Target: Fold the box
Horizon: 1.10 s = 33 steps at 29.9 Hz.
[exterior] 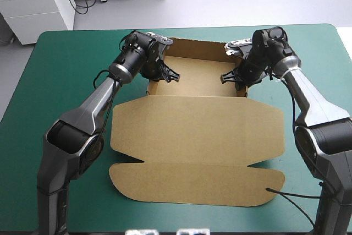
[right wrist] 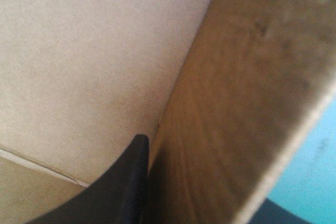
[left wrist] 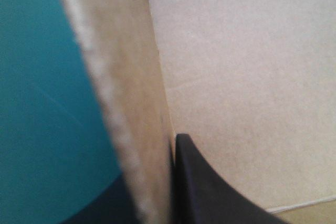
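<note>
The brown box (exterior: 198,136) lies mid-table, its far part raised into an open tray (exterior: 195,75) and its wide lid flat toward the front edge. My left gripper (exterior: 158,75) is shut on the box at the tray's left wall (left wrist: 126,103). One black finger (left wrist: 205,192) is inside, and the other is mostly hidden behind the board. My right gripper (exterior: 237,78) is shut on the box at the right wall (right wrist: 236,103). Its inner finger (right wrist: 115,192) rests against the board above the tray floor (right wrist: 79,51).
The teal-green cover (exterior: 66,92) shows bare on both sides of the box and along the front edge. The lid's front flap (exterior: 192,182) reaches close to the table's front edge. A grey cabinet stands beyond the far left corner.
</note>
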Available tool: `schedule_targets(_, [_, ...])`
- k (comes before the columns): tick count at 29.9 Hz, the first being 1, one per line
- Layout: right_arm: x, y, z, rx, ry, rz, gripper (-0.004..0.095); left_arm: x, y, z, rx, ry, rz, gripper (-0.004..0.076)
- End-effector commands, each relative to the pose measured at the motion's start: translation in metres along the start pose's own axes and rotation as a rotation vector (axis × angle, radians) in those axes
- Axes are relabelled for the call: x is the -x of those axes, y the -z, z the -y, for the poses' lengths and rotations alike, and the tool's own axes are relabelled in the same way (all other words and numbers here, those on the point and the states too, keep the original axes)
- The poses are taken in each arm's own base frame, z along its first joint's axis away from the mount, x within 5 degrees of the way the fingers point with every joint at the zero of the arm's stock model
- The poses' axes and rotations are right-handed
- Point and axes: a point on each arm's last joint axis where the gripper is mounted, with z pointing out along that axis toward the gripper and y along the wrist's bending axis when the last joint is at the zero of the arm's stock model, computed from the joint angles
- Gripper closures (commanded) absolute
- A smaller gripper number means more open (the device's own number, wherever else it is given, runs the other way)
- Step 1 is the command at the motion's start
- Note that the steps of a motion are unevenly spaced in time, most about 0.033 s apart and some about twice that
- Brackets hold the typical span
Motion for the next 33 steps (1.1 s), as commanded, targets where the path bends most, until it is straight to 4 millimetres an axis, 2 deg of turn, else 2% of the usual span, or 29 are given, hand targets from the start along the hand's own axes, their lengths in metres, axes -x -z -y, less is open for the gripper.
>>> schedule_targets(1, [0.003,0.022,-0.006,-0.005,0.018,0.065,0.0925,-0.001,0.028,0.001,0.005,-0.063,0.02,0.0726])
schedule_targets(8, [0.004,0.007,-0.006,-0.002,0.017,0.031,0.0926,-0.002,0.01,0.004,0.001,-0.072,-0.018,0.0726])
schedule_targets(13, [0.005,0.004,-0.006,-0.002,0.017,0.025,0.0926,-0.005,0.002,0.004,0.0,-0.076,-0.045,0.0709])
schedule_targets(15, [0.005,0.004,-0.006,0.004,0.026,0.025,0.0925,-0.005,0.0,0.0,-0.005,-0.066,-0.05,0.0652])
schedule_targets(18, [0.005,0.004,-0.006,0.003,0.033,0.025,0.0898,-0.006,-0.001,-0.003,-0.029,-0.044,-0.055,0.0493])
schedule_targets(20, [0.005,0.004,-0.006,0.004,0.043,0.025,0.082,-0.006,0.001,-0.006,-0.06,-0.02,-0.053,0.0364])
schedule_targets(23, [0.005,0.005,-0.006,0.006,0.045,0.027,0.0582,-0.006,0.003,-0.007,-0.118,0.013,-0.054,0.0245])
schedule_targets(24, [0.004,0.006,-0.007,0.01,0.045,0.03,0.0447,-0.006,0.004,-0.009,-0.124,0.022,-0.051,0.0229])
schedule_targets(26, [0.004,0.007,-0.008,0.017,0.048,0.034,0.0248,-0.005,0.007,-0.009,-0.132,0.019,-0.045,0.0225])
schedule_targets(28, [0.004,0.01,-0.008,0.018,0.048,0.04,0.0105,-0.005,0.01,-0.01,-0.13,0.013,-0.039,0.0225])
schedule_targets(30, [0.004,0.015,-0.008,0.017,0.049,0.05,0.0071,-0.005,0.014,-0.011,-0.123,0.009,-0.03,0.0225])
schedule_targets(33, [0.003,0.021,-0.009,0.016,0.05,0.064,0.0071,-0.005,0.021,-0.013,-0.102,0.003,-0.014,0.0225])
